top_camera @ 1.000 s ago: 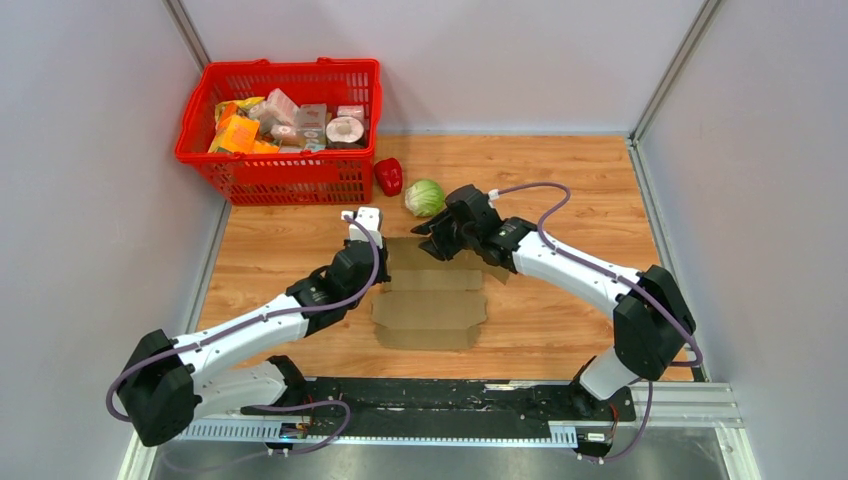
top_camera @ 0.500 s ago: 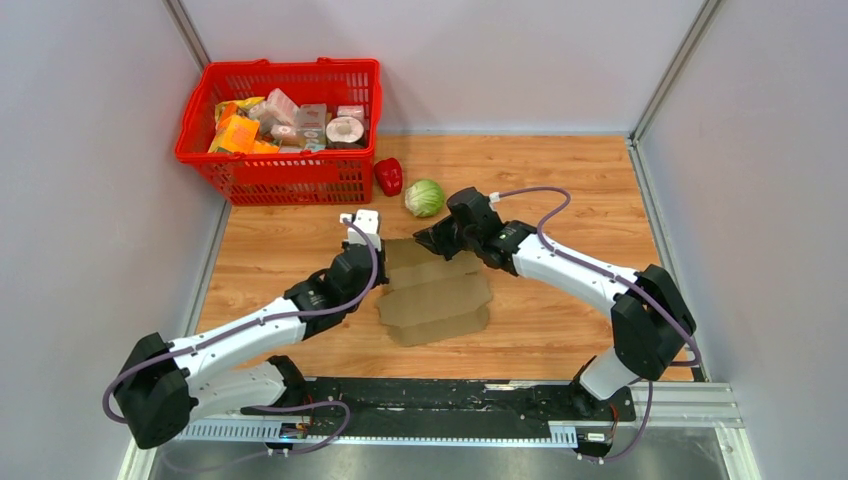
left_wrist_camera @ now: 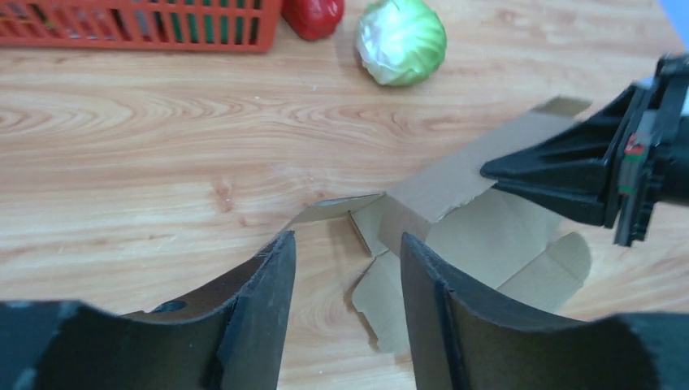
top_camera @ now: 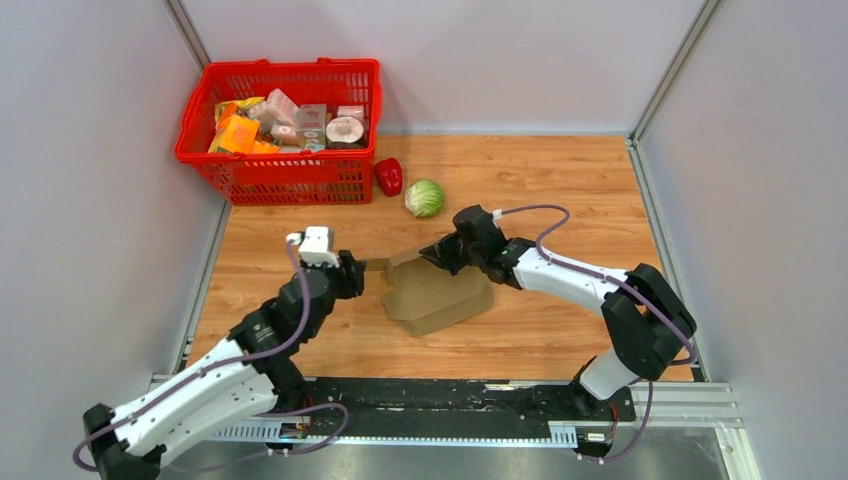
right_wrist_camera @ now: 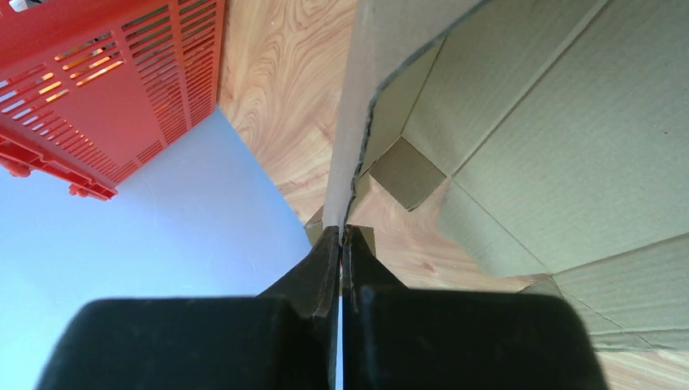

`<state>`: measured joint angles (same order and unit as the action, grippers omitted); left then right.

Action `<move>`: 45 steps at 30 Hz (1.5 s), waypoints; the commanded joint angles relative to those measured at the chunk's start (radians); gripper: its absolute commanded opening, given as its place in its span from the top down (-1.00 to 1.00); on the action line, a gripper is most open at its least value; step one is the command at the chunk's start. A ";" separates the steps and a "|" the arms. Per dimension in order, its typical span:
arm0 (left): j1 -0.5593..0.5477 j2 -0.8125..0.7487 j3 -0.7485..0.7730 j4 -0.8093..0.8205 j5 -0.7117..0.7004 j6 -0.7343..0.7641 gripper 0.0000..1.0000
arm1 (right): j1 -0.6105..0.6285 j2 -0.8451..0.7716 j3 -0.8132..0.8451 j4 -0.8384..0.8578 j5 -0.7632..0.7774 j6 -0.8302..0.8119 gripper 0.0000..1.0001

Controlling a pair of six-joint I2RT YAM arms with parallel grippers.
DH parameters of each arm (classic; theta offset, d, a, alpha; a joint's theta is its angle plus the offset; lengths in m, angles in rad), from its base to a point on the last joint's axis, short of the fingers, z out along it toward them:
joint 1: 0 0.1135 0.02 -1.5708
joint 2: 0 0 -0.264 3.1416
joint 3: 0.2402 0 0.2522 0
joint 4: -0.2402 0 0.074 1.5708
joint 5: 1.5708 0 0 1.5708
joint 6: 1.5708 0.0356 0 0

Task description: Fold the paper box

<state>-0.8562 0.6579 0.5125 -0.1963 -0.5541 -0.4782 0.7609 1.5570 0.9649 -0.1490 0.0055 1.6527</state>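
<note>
The right claw [right_wrist_camera: 341,234] is pinched tight on the box [top_camera: 440,295], its fingers meeting on the top edge of one raised wall [left_wrist_camera: 455,183]. The rest of the box hangs below and beyond that grip, half opened, its floor lying on the table [top_camera: 560,200].

The left claw [left_wrist_camera: 345,244] is spread wide and holds nothing. A long flap [left_wrist_camera: 333,207] of the box reaches up to the tip of its left finger. The box thus sits between the two claws, held only by the right one.

The main risk I see is the thin hold. The right claw grips only the rim of one wall, so a pull or twist may bend the cardboard off its crease, or let the edge slip out. Nothing pins the box down, and it looks light, so pushing the wall over may slide the whole box across the wood instead of folding it. If the left claw closes where it is, it may crush the long flap or miss it.
</note>
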 commanded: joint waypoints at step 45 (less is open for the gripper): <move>0.223 0.375 -0.043 0.210 0.517 -0.005 0.24 | -0.069 0.037 -0.061 0.229 -0.047 -0.315 1.00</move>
<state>-0.6277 1.0569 0.4816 -0.0250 -0.0174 -0.5312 0.6914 1.5841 0.9031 0.0341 -0.0887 1.4593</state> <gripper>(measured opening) 0.376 0.007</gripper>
